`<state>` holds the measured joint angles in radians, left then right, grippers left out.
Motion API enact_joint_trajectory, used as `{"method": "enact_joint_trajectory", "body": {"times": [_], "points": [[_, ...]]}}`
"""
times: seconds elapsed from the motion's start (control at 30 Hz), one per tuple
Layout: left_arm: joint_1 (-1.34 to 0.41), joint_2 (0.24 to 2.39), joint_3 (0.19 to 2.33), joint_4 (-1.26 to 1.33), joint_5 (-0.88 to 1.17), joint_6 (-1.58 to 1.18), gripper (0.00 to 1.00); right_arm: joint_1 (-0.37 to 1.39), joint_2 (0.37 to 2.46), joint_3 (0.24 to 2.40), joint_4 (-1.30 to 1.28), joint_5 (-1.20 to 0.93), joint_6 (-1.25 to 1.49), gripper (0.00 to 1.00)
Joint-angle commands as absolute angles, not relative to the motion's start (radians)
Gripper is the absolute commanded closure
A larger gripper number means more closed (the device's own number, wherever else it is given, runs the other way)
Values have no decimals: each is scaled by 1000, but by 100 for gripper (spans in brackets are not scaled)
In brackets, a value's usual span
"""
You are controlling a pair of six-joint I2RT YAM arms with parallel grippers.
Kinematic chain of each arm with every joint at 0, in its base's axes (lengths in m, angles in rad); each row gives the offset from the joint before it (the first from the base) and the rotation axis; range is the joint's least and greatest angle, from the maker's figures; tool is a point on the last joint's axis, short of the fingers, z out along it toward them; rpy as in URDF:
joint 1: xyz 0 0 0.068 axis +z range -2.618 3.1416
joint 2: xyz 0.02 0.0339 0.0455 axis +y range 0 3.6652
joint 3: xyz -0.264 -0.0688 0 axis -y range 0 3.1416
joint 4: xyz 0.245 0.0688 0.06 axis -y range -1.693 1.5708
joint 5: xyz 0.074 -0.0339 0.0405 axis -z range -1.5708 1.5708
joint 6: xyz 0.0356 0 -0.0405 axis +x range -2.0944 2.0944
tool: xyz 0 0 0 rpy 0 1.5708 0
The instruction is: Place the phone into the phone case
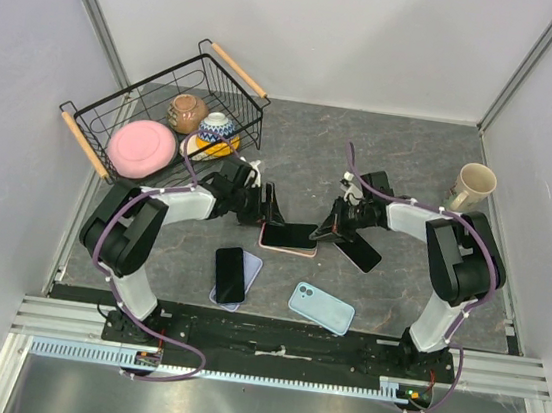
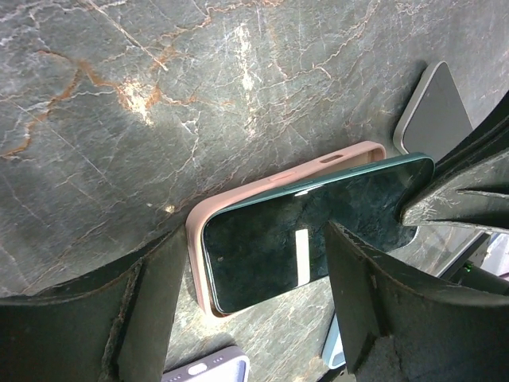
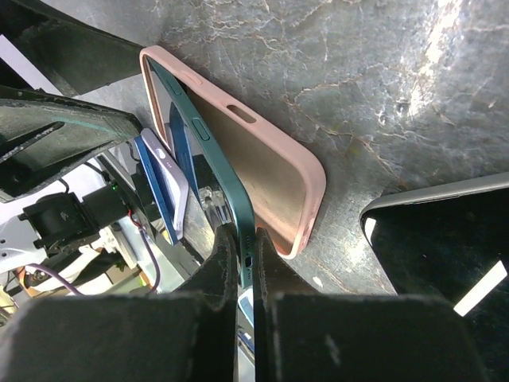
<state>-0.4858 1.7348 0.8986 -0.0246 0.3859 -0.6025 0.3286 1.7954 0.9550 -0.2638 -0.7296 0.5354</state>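
- Light blue phone lies flat, nearest the arm bases, camera side up.
- Just left of it, a black phone lies screen up on a lilac case.
- Mid-table: pink case lies open side up between the two grippers.
- Dark green phone, screen up: one end sits down inside the case. The other end is tilted up and reaches past the case rim toward the right arm.
- Left gripper: released, fingers spread wide, one on each side of the seated end of phone and case. Contact with the case rim cannot be told.
- Right gripper: clenched on the raised edge of the phone, holding it between both fingers, the edge upright in the wrist view.
- A second black phone lies on the table just beside the right gripper.
- Far left: wire basket with wooden handles, holding a pink bowl, a brown cup and a patterned bowl.
- Far right: cream mug, near the wall.
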Motion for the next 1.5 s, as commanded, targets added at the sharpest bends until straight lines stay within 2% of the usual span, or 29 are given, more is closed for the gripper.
{"method": "enact_joint_trajectory", "body": {"times": [0.0,0.33,0.73,0.93,1.17,1.27,1.3,1.47], "points": [[-531,1738,911,38,411,-644,24,376,1838,890,-236,-578,564,100],[-535,1687,876,14,370,-649,24,397,1850,853,-166,-560,609,100],[-537,1368,902,-228,68,-531,22,426,1899,909,-212,-537,551,100],[-537,1278,890,-270,60,-523,22,462,1953,983,-238,-525,537,100],[-537,1281,887,-282,89,-520,25,474,1960,989,-258,-514,523,100],[-538,1304,897,-278,115,-519,28,479,1960,986,-261,-512,523,100],[-538,1311,902,-276,127,-514,35,480,1959,986,-259,-511,525,100],[-555,1380,936,-270,190,-494,54,489,1960,991,-270,-495,522,100]]}}
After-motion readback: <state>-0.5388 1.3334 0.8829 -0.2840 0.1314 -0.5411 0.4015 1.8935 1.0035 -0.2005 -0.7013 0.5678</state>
